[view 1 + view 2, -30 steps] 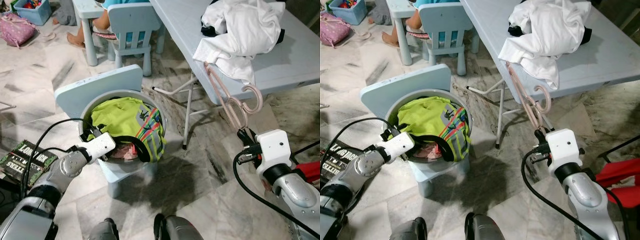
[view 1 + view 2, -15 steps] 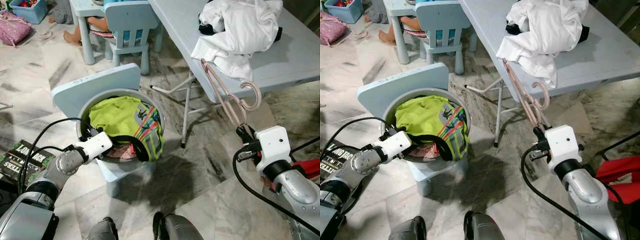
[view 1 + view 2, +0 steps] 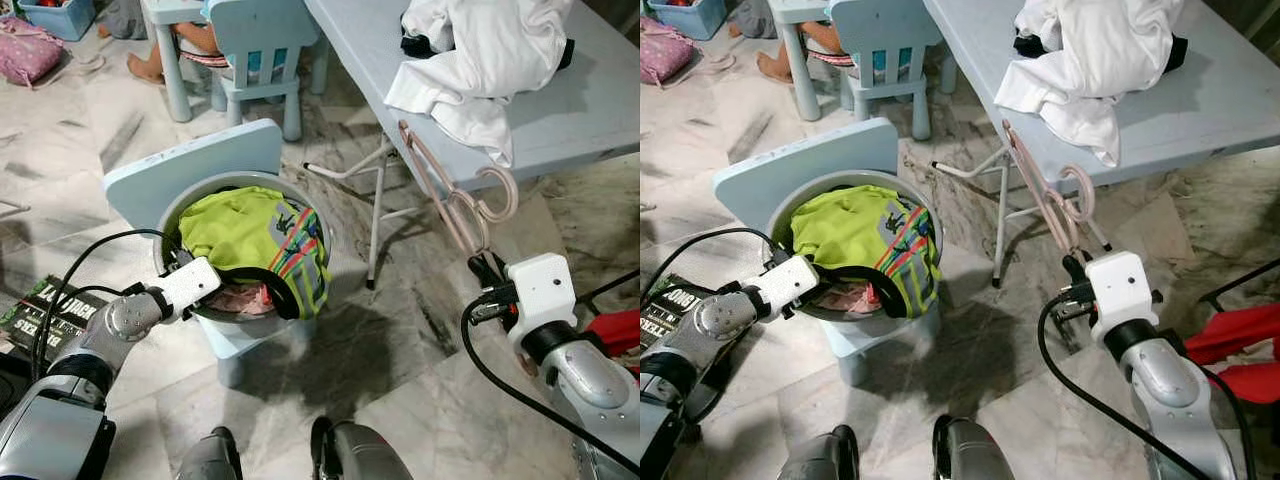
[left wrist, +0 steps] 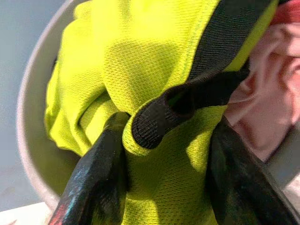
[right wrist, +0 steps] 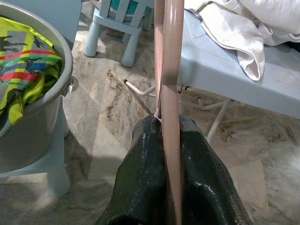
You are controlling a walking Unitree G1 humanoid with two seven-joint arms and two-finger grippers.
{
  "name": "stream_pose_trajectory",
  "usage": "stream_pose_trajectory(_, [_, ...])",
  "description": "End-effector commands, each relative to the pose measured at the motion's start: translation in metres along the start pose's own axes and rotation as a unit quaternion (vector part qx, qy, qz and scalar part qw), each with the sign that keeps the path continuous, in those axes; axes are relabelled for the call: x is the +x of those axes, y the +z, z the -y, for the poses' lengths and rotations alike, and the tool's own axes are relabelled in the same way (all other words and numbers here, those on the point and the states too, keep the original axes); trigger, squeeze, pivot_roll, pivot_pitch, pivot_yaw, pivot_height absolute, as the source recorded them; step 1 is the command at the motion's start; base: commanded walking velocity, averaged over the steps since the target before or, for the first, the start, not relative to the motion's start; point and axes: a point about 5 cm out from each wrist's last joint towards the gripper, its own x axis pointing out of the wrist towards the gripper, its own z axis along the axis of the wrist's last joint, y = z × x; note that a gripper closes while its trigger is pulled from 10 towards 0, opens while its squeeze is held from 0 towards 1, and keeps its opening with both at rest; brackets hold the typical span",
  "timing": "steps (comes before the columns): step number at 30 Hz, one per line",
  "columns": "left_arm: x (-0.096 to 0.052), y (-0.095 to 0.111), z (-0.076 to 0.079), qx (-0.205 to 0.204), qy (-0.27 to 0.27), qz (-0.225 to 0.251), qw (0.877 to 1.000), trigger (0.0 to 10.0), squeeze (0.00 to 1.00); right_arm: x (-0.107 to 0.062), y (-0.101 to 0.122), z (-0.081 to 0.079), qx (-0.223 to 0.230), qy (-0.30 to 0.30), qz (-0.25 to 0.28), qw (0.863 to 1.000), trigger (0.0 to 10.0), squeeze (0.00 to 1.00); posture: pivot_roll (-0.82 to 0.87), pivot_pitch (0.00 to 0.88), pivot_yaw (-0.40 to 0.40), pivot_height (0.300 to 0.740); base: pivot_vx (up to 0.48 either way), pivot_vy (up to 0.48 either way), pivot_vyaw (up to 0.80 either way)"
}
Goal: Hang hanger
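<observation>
Marble floor (image 3: 420, 330) spread under the table (image 3: 600, 110). Your right gripper (image 3: 484, 268) pinched the hanger (image 3: 450, 195) just below the table's edge; your left gripper (image 4: 164, 164) straddled the shirt (image 3: 250, 235) in the bucket (image 3: 855, 320). Lifting could have snagged the hook on the edge.

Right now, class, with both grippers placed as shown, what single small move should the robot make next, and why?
Probably close the left gripper on the yellow-green shirt and lift it a little. Its fingers straddle a fold of that shirt in the grey bucket but look open, while the right gripper already clamps the pink hanger. The hanger likely needs a garment brought to it.
</observation>
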Motion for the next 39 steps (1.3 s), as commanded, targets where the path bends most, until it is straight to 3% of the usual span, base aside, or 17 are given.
stream_pose_trajectory(1, [-0.002, -0.001, 0.001, -0.007, -0.009, 0.004, 1.0, 0.0, 0.0, -0.001, 0.0, 0.001, -0.004, -0.005, -0.002, 1.0, 10.0, 0.0, -0.2, 0.246, -0.111, 0.74, 0.0, 0.0, 0.0])
stream_pose_trajectory(11, [-0.003, 0.003, 0.0, 0.002, -0.022, 0.024, 0.999, 0.0, 0.0, 0.001, 0.0, -0.002, 0.0, -0.005, 0.001, 1.0, 10.0, 0.0, -0.19, 0.253, -0.11, 0.74, 0.0, 0.0, 0.0])
stream_pose_trajectory(20, [-0.009, 0.022, 0.01, 0.019, -0.042, 0.128, 0.991, 0.0, 0.0, 0.003, -0.002, -0.004, 0.005, -0.007, 0.002, 1.0, 10.0, 0.0, -0.16, 0.246, -0.107, 0.74, 0.0, 0.0, 0.0])
stream_pose_trajectory(24, [-0.015, 0.024, 0.015, 0.017, -0.045, 0.151, 0.987, 0.0, 0.0, 0.007, -0.002, -0.009, 0.011, -0.001, 0.006, 1.0, 10.0, 0.0, -0.15, 0.24, -0.11, 0.74, 0.0, 0.0, 0.0])
stream_pose_trajectory(32, [-0.018, 0.038, 0.003, -0.082, -0.021, 0.18, 0.98, 0.0, 0.0, 0.021, -0.002, -0.014, 0.022, -0.006, 0.02, 1.0, 10.0, 0.0, -0.1, 0.191, -0.094, 0.74, 0.0, 0.0, 0.0])
stream_pose_trajectory(37, [-0.018, 0.048, -0.025, -0.145, 0.067, 0.187, 0.969, 0.0, 0.0, 0.035, -0.002, -0.022, 0.037, -0.015, 0.035, 0.999, 10.0, 0.0, -0.05, 0.132, -0.068, 0.74, 0.0, 0.0, 0.0])
stream_pose_trajectory(39, [-0.018, 0.053, -0.036, -0.184, 0.106, 0.198, 0.957, 0.0, 0.0, 0.038, -0.002, -0.024, 0.042, -0.018, 0.039, 0.998, 10.0, 0.0, -0.04, 0.111, -0.056, 0.74, 0.0, 0.0, 0.0])
